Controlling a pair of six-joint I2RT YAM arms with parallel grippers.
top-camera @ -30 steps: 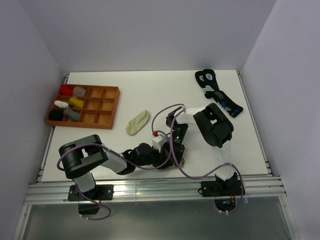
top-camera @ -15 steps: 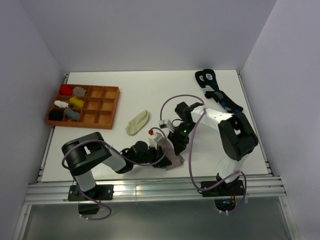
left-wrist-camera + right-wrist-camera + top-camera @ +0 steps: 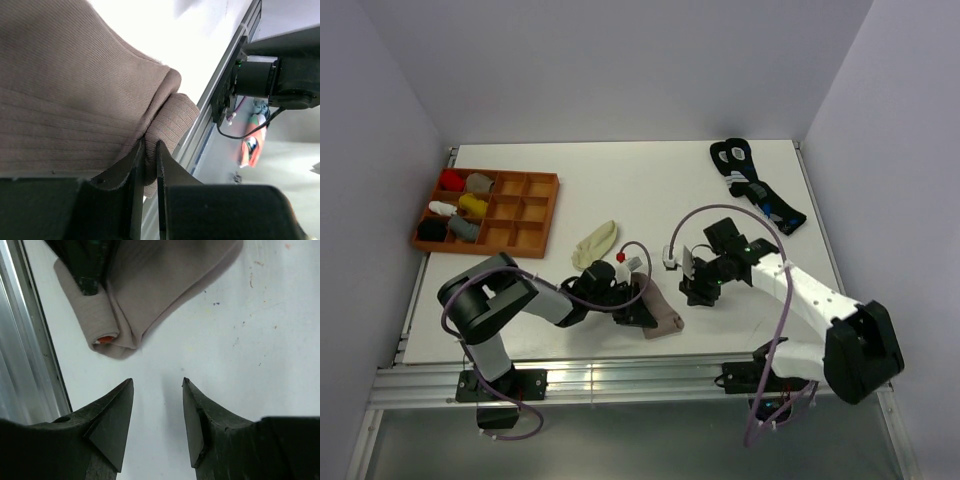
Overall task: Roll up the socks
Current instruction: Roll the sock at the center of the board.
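Observation:
The taupe sock (image 3: 665, 316) lies partly rolled near the table's front edge, with a bit of its red-and-white cuff (image 3: 620, 259) showing. My left gripper (image 3: 642, 308) is shut on a fold of it, and the left wrist view shows ribbed taupe fabric (image 3: 75, 90) pinched between the fingers (image 3: 136, 165). My right gripper (image 3: 692, 292) is open and empty just right of the sock; its view shows the rolled end (image 3: 102, 330) with red inside, apart from the fingertips (image 3: 122, 395). The cream sock (image 3: 595, 243) lies flat beyond the left gripper.
A wooden compartment tray (image 3: 525, 208) with small sock bundles stands at the back left. Black socks with blue-and-white marks (image 3: 755, 185) lie at the back right. The table's metal front rail (image 3: 620, 375) runs close to the taupe sock.
My right arm has drawn back from the taupe sock to the right, its gripper now open and off it. The left gripper keeps hold of the sock and has shifted slightly.

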